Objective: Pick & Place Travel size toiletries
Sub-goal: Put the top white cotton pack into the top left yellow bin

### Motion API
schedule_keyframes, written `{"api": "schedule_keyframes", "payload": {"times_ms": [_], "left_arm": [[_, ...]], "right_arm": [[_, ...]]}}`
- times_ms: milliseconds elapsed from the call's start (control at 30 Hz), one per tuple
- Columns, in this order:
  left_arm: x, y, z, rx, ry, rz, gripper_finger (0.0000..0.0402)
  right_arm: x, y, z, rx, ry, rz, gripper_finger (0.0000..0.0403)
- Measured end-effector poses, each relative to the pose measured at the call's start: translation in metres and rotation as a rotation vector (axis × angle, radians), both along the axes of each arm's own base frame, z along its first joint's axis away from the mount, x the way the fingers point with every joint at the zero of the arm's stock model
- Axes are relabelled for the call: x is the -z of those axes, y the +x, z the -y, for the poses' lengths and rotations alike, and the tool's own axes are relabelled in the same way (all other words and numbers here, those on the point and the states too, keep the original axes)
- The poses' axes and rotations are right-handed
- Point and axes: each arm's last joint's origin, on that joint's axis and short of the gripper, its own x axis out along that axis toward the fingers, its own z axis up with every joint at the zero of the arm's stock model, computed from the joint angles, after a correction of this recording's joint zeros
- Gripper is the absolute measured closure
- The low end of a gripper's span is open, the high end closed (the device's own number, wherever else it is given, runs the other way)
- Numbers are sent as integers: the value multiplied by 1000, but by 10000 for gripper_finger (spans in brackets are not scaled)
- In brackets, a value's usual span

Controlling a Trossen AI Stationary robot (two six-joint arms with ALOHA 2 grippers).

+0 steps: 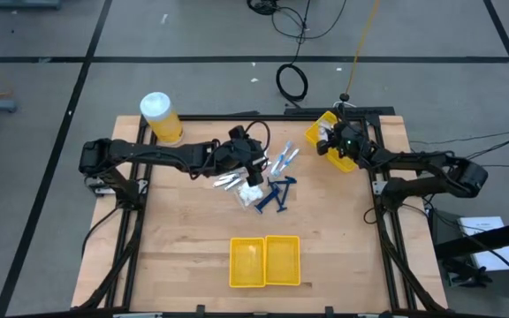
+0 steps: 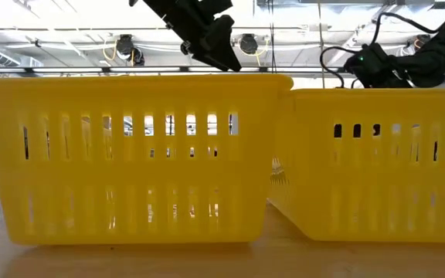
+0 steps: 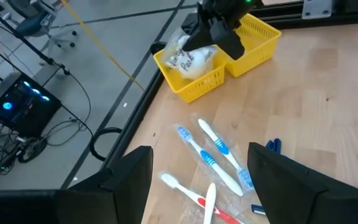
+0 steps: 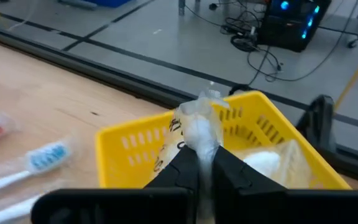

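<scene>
The right claw (image 4: pixel 205 163) is pinched tight on the gathered top of a clear packet (image 4: pixel 199 127) of white bits, holding it over the yellow bin (image 1: pixel 334 141) at the upper right of the bench (image 1: pixel 193 221) in the high view. A second packet (image 4: pixel 272 158) lies inside that bin. The left wrist view shows the same claw from farther off, the packet hanging beneath it just above the bin's near compartment.

The left claw (image 1: pixel 256 172) stands wide, with nothing between its fingers (image 3: pixel 129 180), above the middle of the bench. Under and just past it lies the loose pile: white and blue toothbrushes (image 3: pixel 213 158) in clear wrap, a white and red one (image 3: pixel 194 198) at the lower centre of the left wrist view, and dark blue razors (image 1: pixel 275 196) just right of centre in the high view.

A second two-compartment yellow bin (image 1: pixel 264 261) sits at the lower centre of the bench, well apart from the pile; in the low view its walls fill nearly the whole frame. A big yellow jar (image 1: pixel 160 119) with a white lid stands at the bench's upper left. Black cables (image 1: pixel 292 81) coil on the floor beyond the upper edge.
</scene>
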Motion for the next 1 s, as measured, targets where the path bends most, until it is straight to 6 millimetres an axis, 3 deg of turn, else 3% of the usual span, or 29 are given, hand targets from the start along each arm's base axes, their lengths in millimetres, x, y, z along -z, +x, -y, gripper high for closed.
{"api": "schedule_keyframes", "payload": {"times_ms": [267,567,700,833,1000], "left_arm": [[0,0,0,-3,-6,4,144],[0,0,0,-14,-23,15,144],[0,0,0,-18,-28,17,144],[0,0,0,-18,-28,14,144],[1,0,0,-18,-28,8,144]], "right_arm": [[2,-5,1,25,-4,12,380],[5,-6,4,14,-19,-41,243],[-4,-4,5,3,-90,-4,188],[-17,-4,5,1,-165,71,157],[-32,-4,2,-42,-134,120,152]]}}
